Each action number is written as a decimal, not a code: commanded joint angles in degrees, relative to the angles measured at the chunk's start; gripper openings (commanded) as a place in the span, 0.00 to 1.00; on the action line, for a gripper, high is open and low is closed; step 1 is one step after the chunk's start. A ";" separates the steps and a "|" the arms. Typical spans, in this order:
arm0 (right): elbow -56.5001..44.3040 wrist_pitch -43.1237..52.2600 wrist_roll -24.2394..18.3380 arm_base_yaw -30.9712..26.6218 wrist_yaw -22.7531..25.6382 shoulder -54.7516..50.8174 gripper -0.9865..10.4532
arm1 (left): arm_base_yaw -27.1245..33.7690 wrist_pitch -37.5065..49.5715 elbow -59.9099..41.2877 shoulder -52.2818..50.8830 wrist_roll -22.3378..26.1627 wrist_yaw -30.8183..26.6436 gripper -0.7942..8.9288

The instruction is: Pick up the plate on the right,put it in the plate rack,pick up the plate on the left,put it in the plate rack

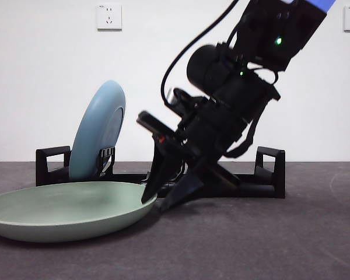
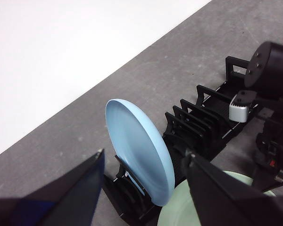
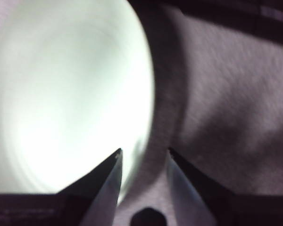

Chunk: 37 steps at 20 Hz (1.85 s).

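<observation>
The blue plate (image 1: 98, 129) stands on edge in the plate rack (image 1: 272, 172), leaning in the slots near one end, so that half of the job looks done. The green plate (image 1: 64, 209) lies flat on the grey table (image 1: 268, 239) in front of the rack, its rim toward the camera in the front view.

The right gripper (image 1: 170, 195) comes down steeply at the green plate's edge. Its two jaws are spread, one tip over the inside of the rim and the other just outside it on the table side, so the rim sits in the gap between them but is not yet pinched. The right wrist view agrees: the pale plate's edge runs between the two dark jaws, though that picture is blurred.

The left gripper (image 2: 144, 176) waits above the rack end with the blue plate, jaws partly open and holding nothing.

What could go wrong from here, as I judge it:
- The rim is thin and sloped, so a shallow bite could let the plate slip out as it lifts
- The outer jaw tip is very near the table; pressing lower may jam it or push the plate away instead of closing on it
- A plate held by one edge will hang and swing, and could knock the blue plate or catch a divider on the way into a slot
</observation>
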 commanded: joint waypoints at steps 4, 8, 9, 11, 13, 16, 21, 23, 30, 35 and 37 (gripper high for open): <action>0.00 -0.11 0.61 1.33 0.02 1.01 0.08 | -0.22 0.26 -0.15 -0.07 0.28 -0.17 0.38; 0.00 -5.18 0.57 2.08 0.09 -3.37 0.08 | -0.22 -0.09 -0.15 -0.07 0.28 -0.04 0.38; 0.00 -6.73 0.44 2.05 0.20 -5.18 0.08 | -0.22 -0.39 -0.15 -0.07 0.28 0.00 0.38; 0.00 -9.88 -0.20 2.05 2.27 -10.27 0.08 | -0.24 -1.46 -0.15 -0.07 0.28 0.39 0.37; 0.00 -12.13 -1.25 1.79 6.03 -15.39 0.08 | -0.85 -2.29 -0.15 -0.07 0.28 0.48 0.37; 0.00 -15.78 -1.77 -0.11 10.29 -22.99 0.08 | -5.11 -3.82 -0.15 -0.04 1.64 0.44 0.37; 1.27 -21.51 -2.58 -5.51 10.64 -29.18 0.08 | -20.28 -4.98 -0.15 3.87 3.10 -5.57 0.37; 2.99 -24.68 -3.69 -6.97 10.64 -29.29 0.08 | -26.49 -5.05 -0.15 7.37 3.10 -10.05 0.37; 4.92 -27.78 -4.61 -8.11 10.56 -29.75 0.08 | -38.88 -5.25 -0.15 22.84 8.24 -20.06 0.37; 4.92 -28.92 -5.03 -8.41 10.34 -31.06 0.08 | -38.58 -5.18 -0.15 27.30 10.86 -20.41 0.23; 4.92 -29.24 -5.03 -8.74 10.27 -31.78 0.08 | -38.03 -4.39 -0.15 27.58 11.02 -20.13 0.14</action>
